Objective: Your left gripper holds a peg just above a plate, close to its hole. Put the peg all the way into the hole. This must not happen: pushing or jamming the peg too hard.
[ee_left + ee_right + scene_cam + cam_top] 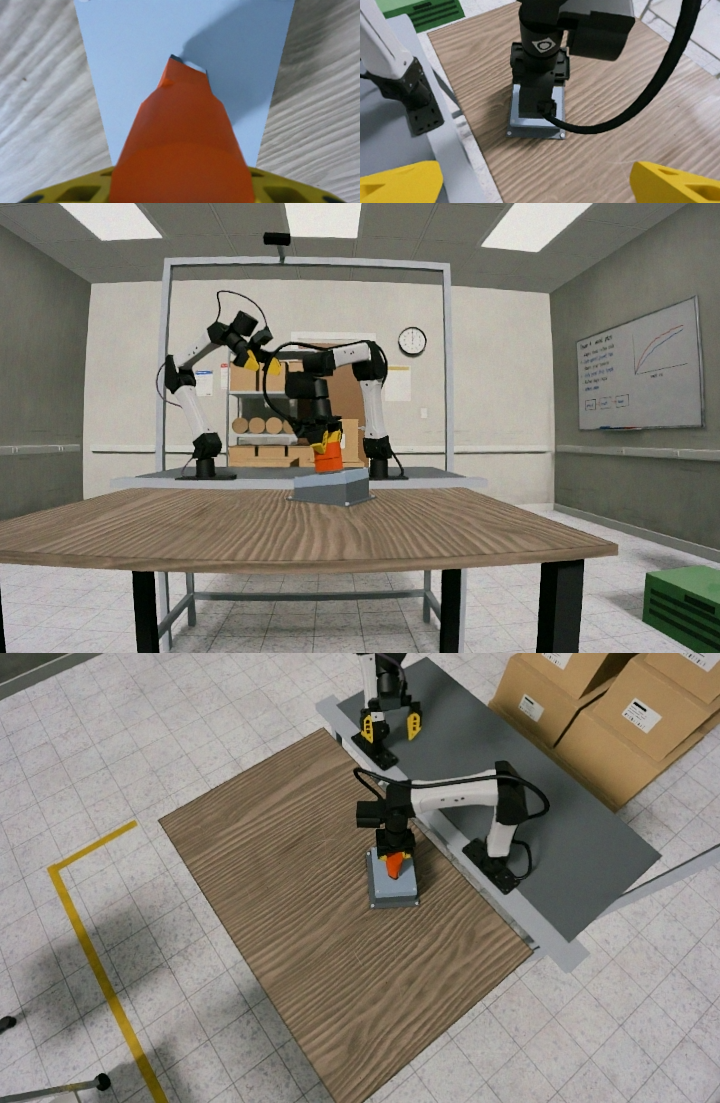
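Note:
The orange peg [393, 866] [329, 457] [183, 122] points down at the pale blue top of the plate [399, 890] [350, 477] [131, 41]. My left gripper [395, 856] [328, 443] [181, 172] is shut on the peg's upper part. In the left wrist view, a thin dark and pale sliver of the hole [176, 58] shows past the peg's far edge; the peg hides the rest. The exterior view shows the peg's lower end at the plate's top; whether it is inside the hole cannot be told. My right gripper [390, 734] [262, 368] [536, 169] is open and empty, high away from the plate.
The plate tops a dark grey block bolted on the wooden table [297, 891] [212, 532] [482, 82]. The left arm and its black cable [649, 91] stand over it in the right wrist view. Both arm bases stand on the grey bench [578, 865]. Cardboard boxes [610, 732] lie behind the bench.

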Controlling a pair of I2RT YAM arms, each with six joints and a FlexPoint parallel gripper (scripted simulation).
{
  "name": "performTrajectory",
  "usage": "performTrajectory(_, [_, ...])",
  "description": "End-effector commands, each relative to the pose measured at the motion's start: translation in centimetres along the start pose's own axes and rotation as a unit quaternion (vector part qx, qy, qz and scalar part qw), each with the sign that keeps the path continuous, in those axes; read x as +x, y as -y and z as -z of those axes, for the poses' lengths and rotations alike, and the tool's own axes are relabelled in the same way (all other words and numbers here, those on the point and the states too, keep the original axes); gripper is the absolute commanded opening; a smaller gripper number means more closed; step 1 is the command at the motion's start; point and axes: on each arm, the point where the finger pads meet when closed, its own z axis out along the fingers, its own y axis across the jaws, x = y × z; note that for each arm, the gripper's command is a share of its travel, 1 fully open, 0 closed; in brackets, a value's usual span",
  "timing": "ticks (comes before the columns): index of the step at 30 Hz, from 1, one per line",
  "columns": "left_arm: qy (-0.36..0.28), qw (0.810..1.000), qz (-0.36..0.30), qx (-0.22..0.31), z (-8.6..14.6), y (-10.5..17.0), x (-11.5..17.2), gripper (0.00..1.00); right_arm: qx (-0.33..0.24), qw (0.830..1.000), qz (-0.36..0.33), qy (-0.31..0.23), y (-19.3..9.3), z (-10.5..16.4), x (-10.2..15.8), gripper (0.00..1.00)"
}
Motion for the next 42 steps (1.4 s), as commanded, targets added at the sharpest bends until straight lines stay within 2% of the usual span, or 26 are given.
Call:
performTrajectory(1, [-0.003,1.0,0.003,-0.028,0.9,-0.5,0.5,0.33,0.0,1.0,-0.001,0.015,0.0,0.4,-0.9,1.0])
performTrajectory(24, [-0.004,1.0,0.001,-0.015,-0.8,-0.2,0.4,0.33,0.0,1.0,-0.001,0.015,0.0,0.4,-0.9,1.0])
performTrajectory(30, [0.003,1.0,-0.002,-0.017,0.3,-0.3,0.2,0.33,0.0,1.0,-0.001,0.015,0.0,0.4,-0.9,1.0])
performTrajectory(32, [0.001,1.0,-0.003,-0.014,0.0,-0.6,0.1,0.33,0.0,1.0,-0.001,0.015,0.0,0.4,-0.9,1.0])
performTrajectory(37, [0.001,1.0,-0.001,-0.011,0.1,0.6,0.5,0.33,0.0,1.0,-0.001,0.015,0.0,0.4,-0.9,1.0])
performTrajectory(42, [0.0,1.0,0.002,-0.007,-0.2,-0.1,0.3,0.33,0.0,1.0,-0.001,0.015,0.0,0.4,-0.9,1.0])
